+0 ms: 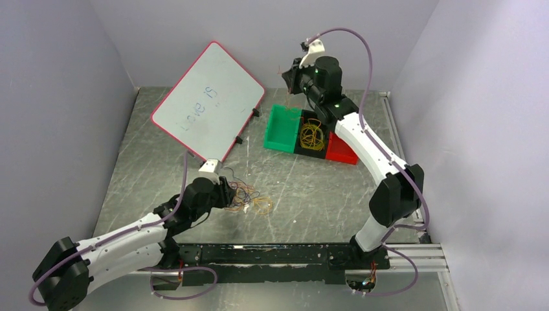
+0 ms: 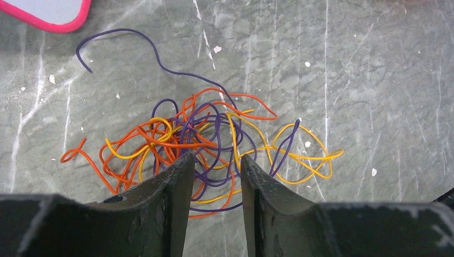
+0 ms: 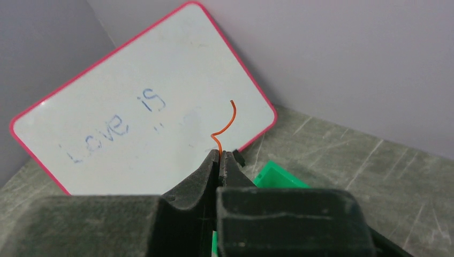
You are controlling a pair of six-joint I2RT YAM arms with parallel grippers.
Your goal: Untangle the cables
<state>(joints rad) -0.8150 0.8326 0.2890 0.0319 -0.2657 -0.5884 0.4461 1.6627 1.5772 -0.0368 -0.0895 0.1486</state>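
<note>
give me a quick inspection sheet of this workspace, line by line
surface: grey tabletop, scratched, with white flecks
job's things: tangle of orange, yellow and purple wires lying loose on the table; one orange wire lifted clear; yellow coil in the black middle bin
clutter: green, black and red bins in a row; whiteboard with pink rim, reading "Love is"
grippers: left gripper open, low at the tangle's near edge; right gripper shut on the orange wire, raised above the bins
cables: purple hoses run along both arms
surroundings: plain pale walls on three sides
</note>
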